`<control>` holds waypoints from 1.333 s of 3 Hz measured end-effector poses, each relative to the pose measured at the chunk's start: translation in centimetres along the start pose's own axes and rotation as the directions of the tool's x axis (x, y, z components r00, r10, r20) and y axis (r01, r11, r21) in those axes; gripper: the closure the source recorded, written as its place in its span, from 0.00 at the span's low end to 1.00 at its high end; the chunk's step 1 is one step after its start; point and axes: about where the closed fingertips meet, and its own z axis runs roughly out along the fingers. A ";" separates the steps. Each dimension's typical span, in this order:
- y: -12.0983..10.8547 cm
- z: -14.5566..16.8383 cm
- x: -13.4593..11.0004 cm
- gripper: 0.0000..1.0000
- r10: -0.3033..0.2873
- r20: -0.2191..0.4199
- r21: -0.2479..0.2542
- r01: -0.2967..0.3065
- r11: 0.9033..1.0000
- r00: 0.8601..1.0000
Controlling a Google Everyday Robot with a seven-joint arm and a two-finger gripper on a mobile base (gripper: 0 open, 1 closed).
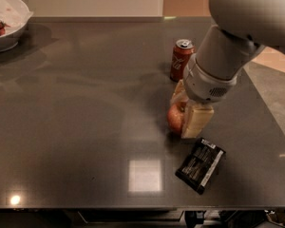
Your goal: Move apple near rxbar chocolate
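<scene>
While the pincer (184, 123) clasps the apple (175, 118), open worktop (80, 132) spreads to its left.
The rxbar chocolate (200, 165) lies just front-right of it.

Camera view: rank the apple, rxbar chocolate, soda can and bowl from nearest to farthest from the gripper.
1. apple, held in the gripper, centre-right of the table.
2. rxbar chocolate, just in front, toward the near edge.
3. soda can, behind the gripper.
4. bowl, far left corner.
</scene>
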 end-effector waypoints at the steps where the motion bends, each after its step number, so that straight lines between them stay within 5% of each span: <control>1: 1.4 0.4 1.1 0.83 0.017 -0.006 -0.014 -0.017 1.000 1.000; 4: 2.6 1.5 1.1 0.14 0.048 0.030 -0.006 -0.048 0.999 0.998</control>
